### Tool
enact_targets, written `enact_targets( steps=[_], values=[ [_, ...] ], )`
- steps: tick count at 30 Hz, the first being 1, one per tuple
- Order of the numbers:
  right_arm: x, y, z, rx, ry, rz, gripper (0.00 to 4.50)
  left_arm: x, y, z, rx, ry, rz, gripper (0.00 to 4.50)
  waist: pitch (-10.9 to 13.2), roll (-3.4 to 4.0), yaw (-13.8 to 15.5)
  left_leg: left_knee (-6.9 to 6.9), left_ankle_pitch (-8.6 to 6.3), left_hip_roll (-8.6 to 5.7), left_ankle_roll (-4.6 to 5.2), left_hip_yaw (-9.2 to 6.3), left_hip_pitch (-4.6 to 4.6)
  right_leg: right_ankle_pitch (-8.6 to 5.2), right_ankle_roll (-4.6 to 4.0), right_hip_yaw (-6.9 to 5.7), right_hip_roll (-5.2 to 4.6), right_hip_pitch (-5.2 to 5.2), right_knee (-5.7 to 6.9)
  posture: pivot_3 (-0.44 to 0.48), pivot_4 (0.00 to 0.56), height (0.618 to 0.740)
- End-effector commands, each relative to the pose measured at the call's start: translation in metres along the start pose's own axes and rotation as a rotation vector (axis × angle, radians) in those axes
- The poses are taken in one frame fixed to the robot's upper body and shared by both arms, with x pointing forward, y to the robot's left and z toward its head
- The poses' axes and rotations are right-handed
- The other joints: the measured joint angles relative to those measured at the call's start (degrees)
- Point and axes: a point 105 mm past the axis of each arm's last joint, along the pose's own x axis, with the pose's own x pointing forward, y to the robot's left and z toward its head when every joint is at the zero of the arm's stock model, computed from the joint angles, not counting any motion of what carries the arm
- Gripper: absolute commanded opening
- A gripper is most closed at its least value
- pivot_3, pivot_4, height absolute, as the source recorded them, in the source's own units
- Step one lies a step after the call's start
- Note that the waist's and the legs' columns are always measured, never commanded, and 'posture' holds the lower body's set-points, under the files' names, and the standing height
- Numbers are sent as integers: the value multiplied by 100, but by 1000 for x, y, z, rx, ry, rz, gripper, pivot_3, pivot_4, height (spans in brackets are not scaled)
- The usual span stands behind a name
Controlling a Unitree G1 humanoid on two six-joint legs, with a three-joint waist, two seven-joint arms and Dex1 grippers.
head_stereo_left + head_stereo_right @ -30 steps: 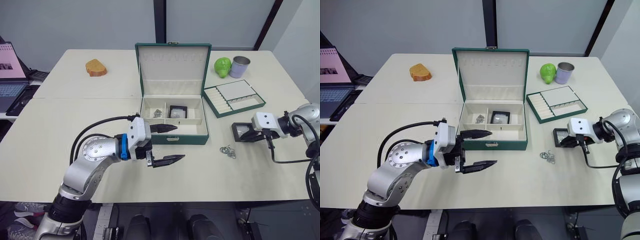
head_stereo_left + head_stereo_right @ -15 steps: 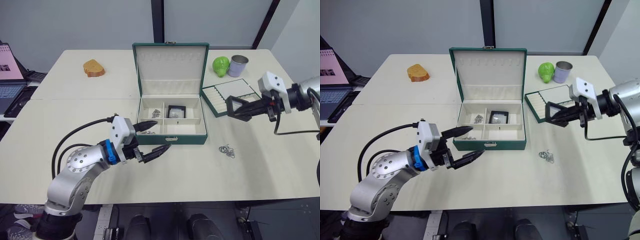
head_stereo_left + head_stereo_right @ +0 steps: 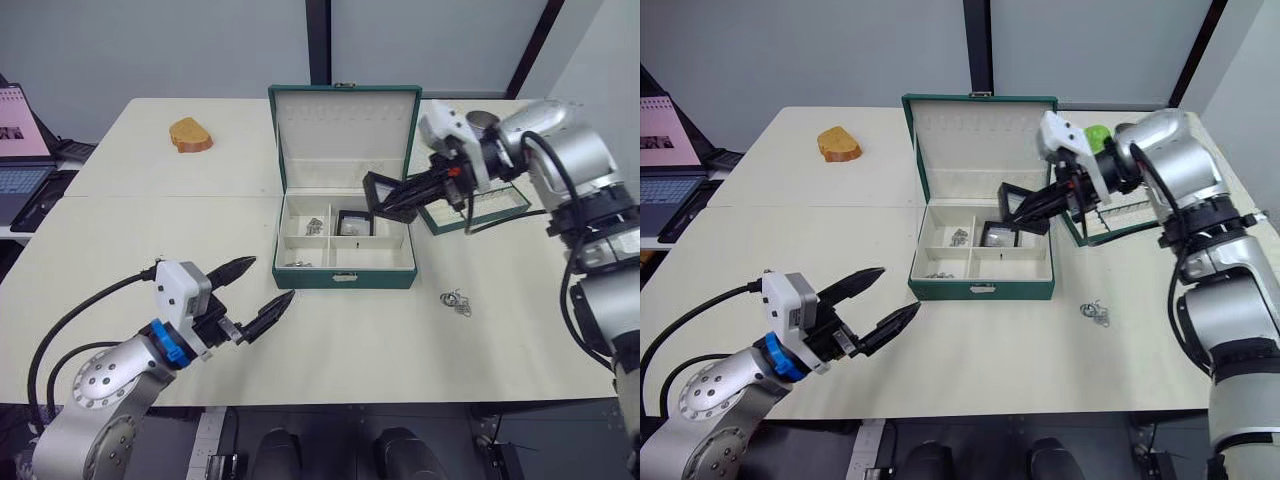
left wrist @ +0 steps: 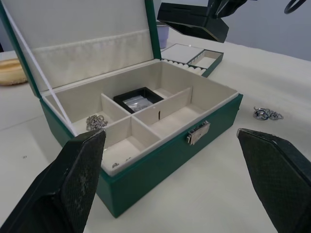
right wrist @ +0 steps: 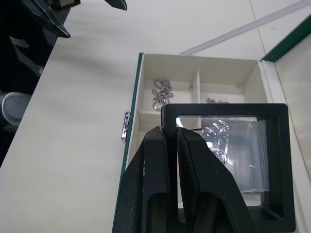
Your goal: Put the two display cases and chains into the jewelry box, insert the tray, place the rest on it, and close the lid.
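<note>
Above the jewelry box [image 3: 345,240], right gripper [image 3: 392,196] pinched display case 2 [image 3: 381,192] by its frame. Case 1 [image 3: 353,222] and chains [image 3: 314,226] lay inside. Left gripper [image 3: 260,290] spread, empty. Tray [image 3: 466,196], rings [image 3: 456,301], lid [image 3: 345,135] left.

Your head views look down over the table; both wrist views sit close on the jewelry box [image 4: 146,126].

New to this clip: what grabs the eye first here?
The open jewelry box at mid-table, lid upright, with one display case and chains already inside. Above its right side the right gripper holds the second display case in the air. The left gripper hangs open near the table's front edge.
</note>
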Motion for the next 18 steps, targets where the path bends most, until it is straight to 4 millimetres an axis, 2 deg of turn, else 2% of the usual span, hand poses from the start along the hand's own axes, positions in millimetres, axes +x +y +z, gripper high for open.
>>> enact_targets(
  steps=[1,6,10,18],
  values=[
    [10,2,5,3,47,54,34,-3,-2,13,48,-44,11,4500,0,0,1,0,0,-1,0,0,0,0,0,0,0,1,0,0,150,740],
    [34,-2,-3,65,106,102,34,-4,-5,15,48,-55,18,4500,0,0,-34,-1,0,-1,0,2,0,0,0,3,1,-3,2,0,150,740],
    [46,-4,-11,96,144,126,34,-7,-8,13,49,-48,22,4500,0,0,-58,-3,0,0,0,2,0,0,0,4,3,-5,2,0,150,740],
    [58,-2,-15,120,166,164,34,-8,-8,13,53,-49,40,4500,0,0,-69,-4,0,0,0,2,0,0,-1,4,3,-6,2,0,150,740]
  ],
)
